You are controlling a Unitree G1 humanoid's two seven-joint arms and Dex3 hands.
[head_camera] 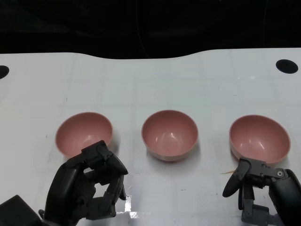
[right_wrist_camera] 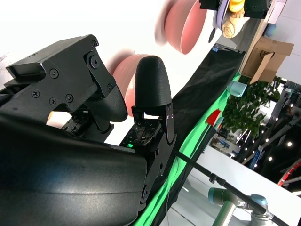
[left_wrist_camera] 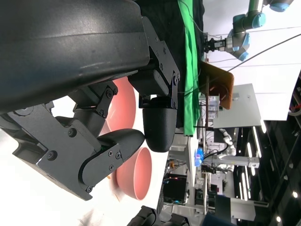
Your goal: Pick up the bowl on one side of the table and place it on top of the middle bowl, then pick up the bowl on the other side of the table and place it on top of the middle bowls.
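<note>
Three pink bowls stand in a row on the white table: the left bowl (head_camera: 84, 133), the middle bowl (head_camera: 169, 134) and the right bowl (head_camera: 259, 139). My left hand (head_camera: 89, 188) hovers just in front of the left bowl's near rim, fingers bent and closed, holding nothing. My right hand (head_camera: 261, 188) sits just in front of the right bowl, fingers pointing roughly level, also empty. In the left wrist view the middle bowl (left_wrist_camera: 126, 96) shows behind the fingers (left_wrist_camera: 159, 127), with the right bowl (left_wrist_camera: 136, 175) beyond. The right wrist view shows the middle bowl (right_wrist_camera: 123, 70) behind the fingers (right_wrist_camera: 151, 87).
The white table (head_camera: 150, 80) runs back to a dark far edge. A black round hole (head_camera: 287, 66) lies at the far right and another (head_camera: 2, 71) at the far left. Shiny tape (head_camera: 129, 202) marks the near table surface.
</note>
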